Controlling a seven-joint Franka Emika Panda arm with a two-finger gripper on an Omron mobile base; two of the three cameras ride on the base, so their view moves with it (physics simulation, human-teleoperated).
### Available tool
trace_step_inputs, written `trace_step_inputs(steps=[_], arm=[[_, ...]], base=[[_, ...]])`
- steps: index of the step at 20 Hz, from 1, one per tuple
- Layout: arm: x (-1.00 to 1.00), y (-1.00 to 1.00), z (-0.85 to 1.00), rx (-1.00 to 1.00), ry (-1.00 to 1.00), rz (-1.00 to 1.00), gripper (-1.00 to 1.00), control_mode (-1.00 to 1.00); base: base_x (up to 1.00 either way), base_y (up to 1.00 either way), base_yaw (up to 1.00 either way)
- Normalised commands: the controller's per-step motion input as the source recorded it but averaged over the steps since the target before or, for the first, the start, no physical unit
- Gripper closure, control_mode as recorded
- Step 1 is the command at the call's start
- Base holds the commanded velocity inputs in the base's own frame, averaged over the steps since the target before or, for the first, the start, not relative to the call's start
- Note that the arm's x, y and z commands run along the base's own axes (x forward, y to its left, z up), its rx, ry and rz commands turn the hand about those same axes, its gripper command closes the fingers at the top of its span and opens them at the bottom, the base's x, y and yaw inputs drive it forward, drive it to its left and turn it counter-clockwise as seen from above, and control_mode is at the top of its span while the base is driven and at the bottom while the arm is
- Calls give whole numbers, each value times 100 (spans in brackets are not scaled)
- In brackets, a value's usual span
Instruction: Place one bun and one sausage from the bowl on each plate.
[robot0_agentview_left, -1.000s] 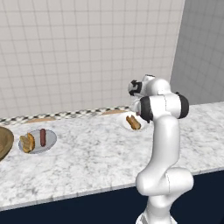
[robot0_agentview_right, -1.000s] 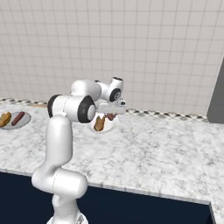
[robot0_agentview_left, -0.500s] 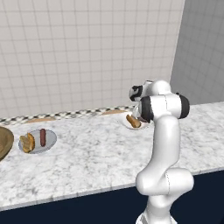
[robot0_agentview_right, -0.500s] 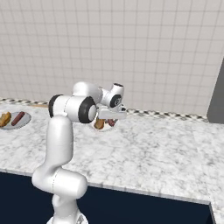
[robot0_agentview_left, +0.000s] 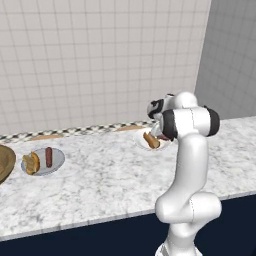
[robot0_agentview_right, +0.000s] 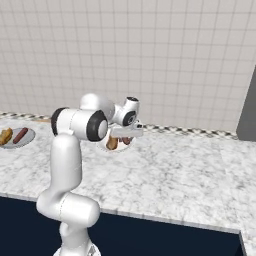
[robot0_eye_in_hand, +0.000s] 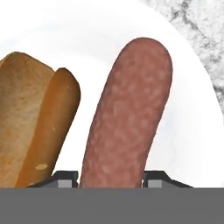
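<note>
the speckled grey-white marble counter (robot0_agentview_left: 110, 185) carries everything, and at its left edge sits a sliver of the wide brown wooden bowl (robot0_agentview_left: 4, 162). near it the pale grey round plate (robot0_agentview_left: 56, 164) already holds a golden bun (robot0_agentview_left: 31, 162) and a slim reddish sausage (robot0_agentview_left: 49, 156). further right, the white round plate (robot0_eye_in_hand: 192, 144) lies under the white arm's two-finger gripper (robot0_eye_in_hand: 112, 178). on it rests the second golden-tan split bun (robot0_eye_in_hand: 35, 127), and just beside that lies the second reddish-brown, mottled sausage with rounded ends (robot0_eye_in_hand: 127, 118).

the jaws stand narrow, one dark tip at each side of this sausage's near end, seemingly clasping it. it appears to lie on the plate, so the judgement is that the picking up is under way. to finish well, the jaws should close just enough to hold the rod, then the hand should lift it straight away, so neither tip lets the sausage fall or nudges the bun.
</note>
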Motion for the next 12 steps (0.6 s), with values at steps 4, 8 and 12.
trace_step_inputs(steps=[4, 8, 12], arm=[[-19, 3, 16, 0, -8, 0, -100, -100], [-33, 0, 49, 0, -19, 0, -100, -100], [-79, 5, 91, 0, -27, 0, -100, -100]], base=[[0, 0, 0], [0, 0, 0], [0, 0, 0]])
